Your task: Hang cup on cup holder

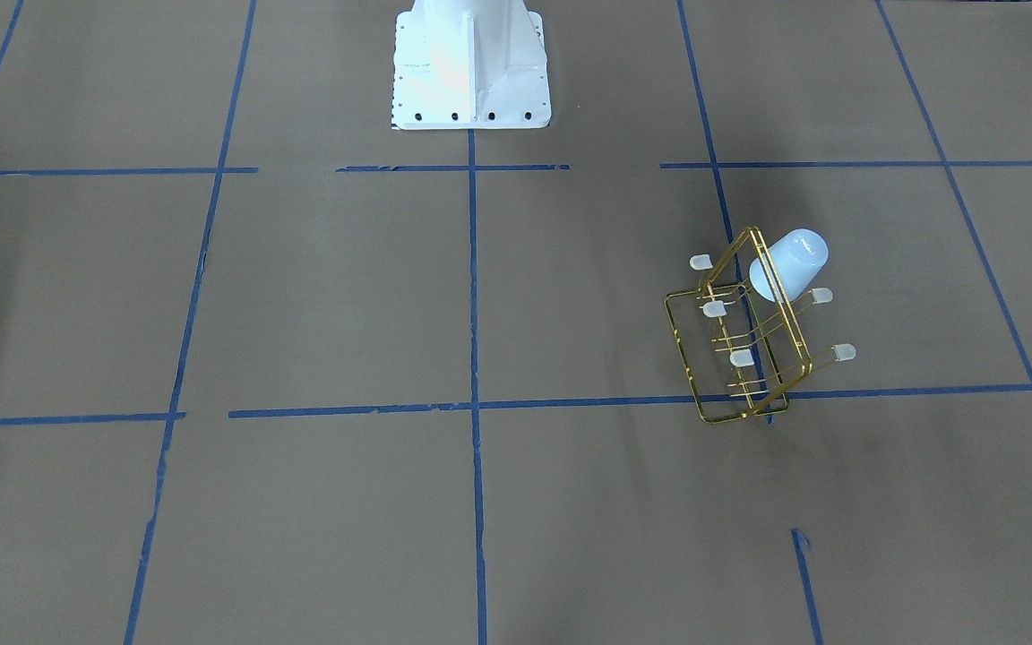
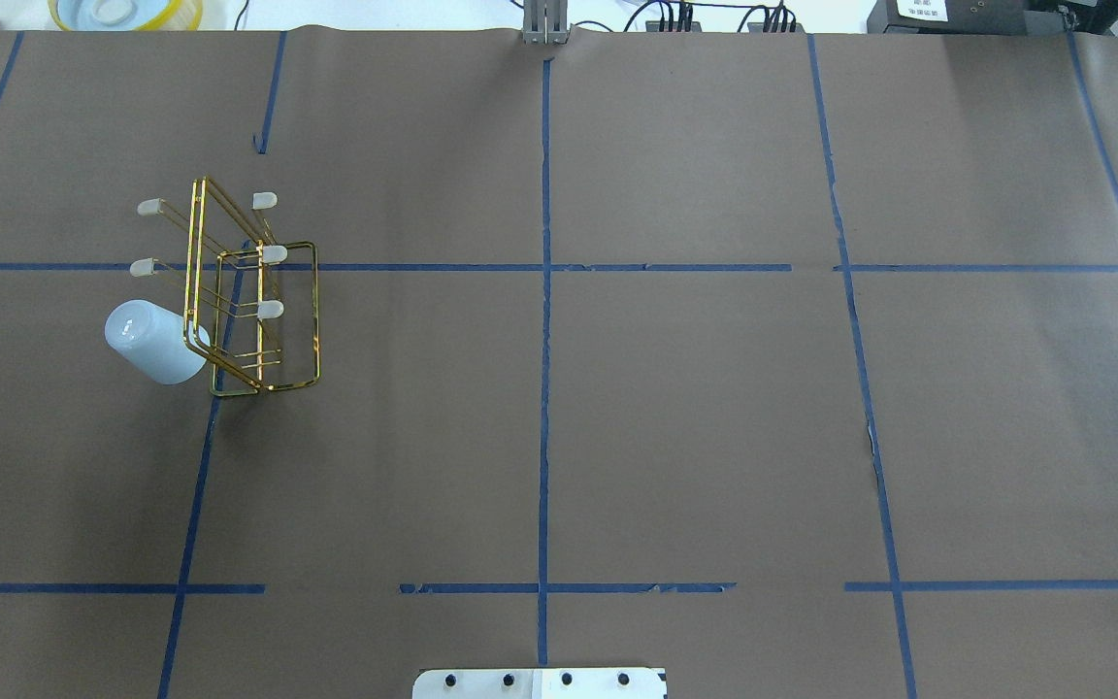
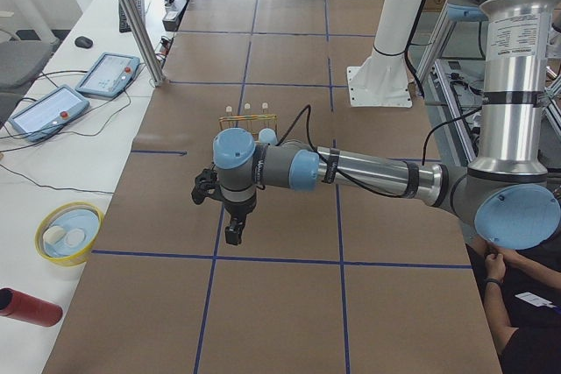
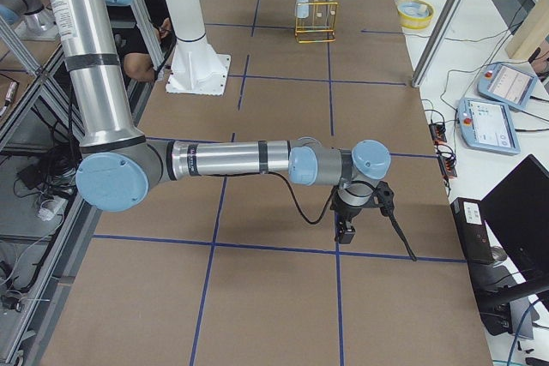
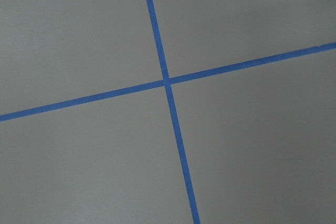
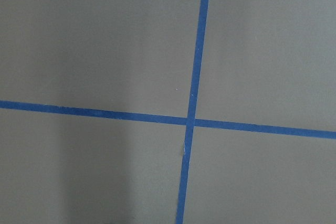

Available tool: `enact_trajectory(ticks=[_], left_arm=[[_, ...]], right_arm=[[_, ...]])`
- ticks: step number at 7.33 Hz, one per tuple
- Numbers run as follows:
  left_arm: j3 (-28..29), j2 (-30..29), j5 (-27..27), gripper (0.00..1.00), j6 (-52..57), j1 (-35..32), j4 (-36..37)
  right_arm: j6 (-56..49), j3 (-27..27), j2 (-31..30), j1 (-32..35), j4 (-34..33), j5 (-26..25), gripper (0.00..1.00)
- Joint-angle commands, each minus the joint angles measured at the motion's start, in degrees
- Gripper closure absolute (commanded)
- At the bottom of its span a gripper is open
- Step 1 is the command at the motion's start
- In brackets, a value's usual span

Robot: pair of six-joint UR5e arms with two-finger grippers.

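The gold wire cup holder (image 1: 740, 358) stands on the brown paper on the robot's left side, and also shows in the overhead view (image 2: 268, 311). The pale blue-white cup (image 1: 789, 262) sits tilted, mouth toward the frame and base pointing outward, apparently over an end prong (image 2: 153, 342). Both also show small in the side views: the holder (image 4: 317, 21) and the cup (image 4: 302, 8). My left gripper (image 3: 232, 234) hangs over the table, well away from the holder. My right gripper (image 4: 345, 232) hangs over the far right side. I cannot tell whether either is open or shut. Both wrist views show only paper and blue tape.
The robot's white base (image 1: 471, 72) is at the table's near edge. Off the paper past the holder are a yellow bowl (image 3: 68, 234) and a red cylinder (image 3: 26, 306). Teach pendants (image 3: 44, 111) lie on the white side bench. Blue tape lines grid the paper.
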Motion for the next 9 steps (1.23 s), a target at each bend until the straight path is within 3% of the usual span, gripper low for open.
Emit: enact_trajectory(ticks=[1,9], left_arm=[[0.51,-0.05,-0.72,0.00,0.19,-0.18,0.27],[1.48,-2.60,-3.44,0.00,-0.52,-0.18,-0.52]], right_arm=[[-0.06,0.04,0.00,0.00,0.00,0.00,0.00],[-0.06,-0.05,0.00,0.00,0.00,0.00,0.00]])
